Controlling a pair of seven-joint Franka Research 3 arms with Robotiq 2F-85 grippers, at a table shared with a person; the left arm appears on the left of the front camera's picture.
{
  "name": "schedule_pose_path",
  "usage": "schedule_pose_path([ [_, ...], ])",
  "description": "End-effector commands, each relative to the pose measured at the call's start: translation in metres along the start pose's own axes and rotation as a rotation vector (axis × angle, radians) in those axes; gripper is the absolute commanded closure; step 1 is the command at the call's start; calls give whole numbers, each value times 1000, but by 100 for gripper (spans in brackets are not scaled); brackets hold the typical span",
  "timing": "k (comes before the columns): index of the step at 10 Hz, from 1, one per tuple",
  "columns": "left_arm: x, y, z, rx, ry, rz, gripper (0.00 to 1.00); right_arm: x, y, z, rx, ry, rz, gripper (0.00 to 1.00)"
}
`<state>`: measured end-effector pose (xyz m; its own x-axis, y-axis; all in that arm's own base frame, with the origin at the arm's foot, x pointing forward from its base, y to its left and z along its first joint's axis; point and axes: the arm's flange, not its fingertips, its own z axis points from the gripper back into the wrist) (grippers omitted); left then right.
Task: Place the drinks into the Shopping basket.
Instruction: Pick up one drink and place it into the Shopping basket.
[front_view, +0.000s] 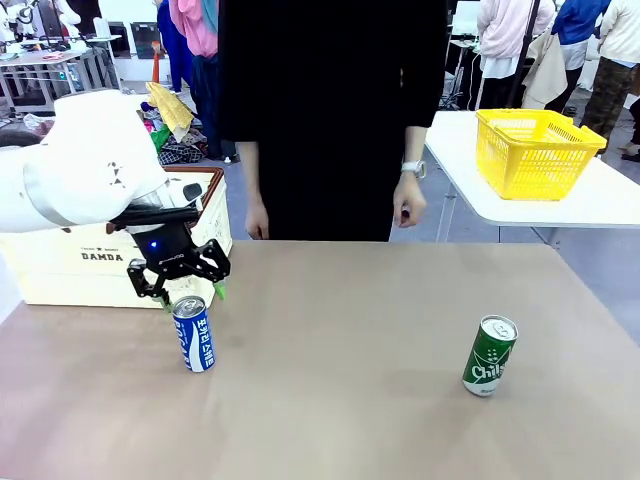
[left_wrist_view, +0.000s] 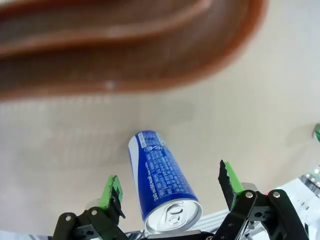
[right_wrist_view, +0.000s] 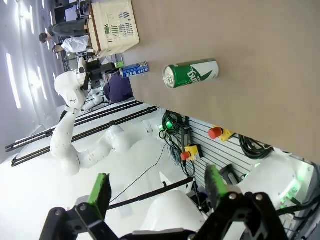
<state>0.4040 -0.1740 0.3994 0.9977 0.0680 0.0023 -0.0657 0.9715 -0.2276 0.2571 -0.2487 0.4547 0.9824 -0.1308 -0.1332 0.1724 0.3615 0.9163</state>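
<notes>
A blue drink can (front_view: 194, 333) stands upright on the brown table, just in front of the cream Shopping basket (front_view: 70, 262) with its brown rim. My left gripper (front_view: 180, 285) hovers right over the can's top, open. In the left wrist view the blue can (left_wrist_view: 162, 182) sits between the green pads (left_wrist_view: 111, 190), which stand apart from it. A green can (front_view: 490, 355) stands at the right of the table. My right gripper (right_wrist_view: 157, 187) is open and holds nothing, far from the green can (right_wrist_view: 191, 73) and the blue can (right_wrist_view: 135, 70).
A person in black stands at the table's far edge with hands hanging down (front_view: 408, 212). A smaller yellow basket (front_view: 535, 150) rests on a white side table at the back right. The basket's brown rim (left_wrist_view: 125, 50) lies close behind my left gripper.
</notes>
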Motion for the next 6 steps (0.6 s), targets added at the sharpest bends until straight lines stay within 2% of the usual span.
schedule_pose_path([
  [1, -2, -6, 1, 60, 41, -4, 0, 0, 2, 3, 9, -12, 10, 0],
  [6, -10, -4, -22, 99, 57, -20, 0, 0, 2, 3, 9, -12, 10, 0],
])
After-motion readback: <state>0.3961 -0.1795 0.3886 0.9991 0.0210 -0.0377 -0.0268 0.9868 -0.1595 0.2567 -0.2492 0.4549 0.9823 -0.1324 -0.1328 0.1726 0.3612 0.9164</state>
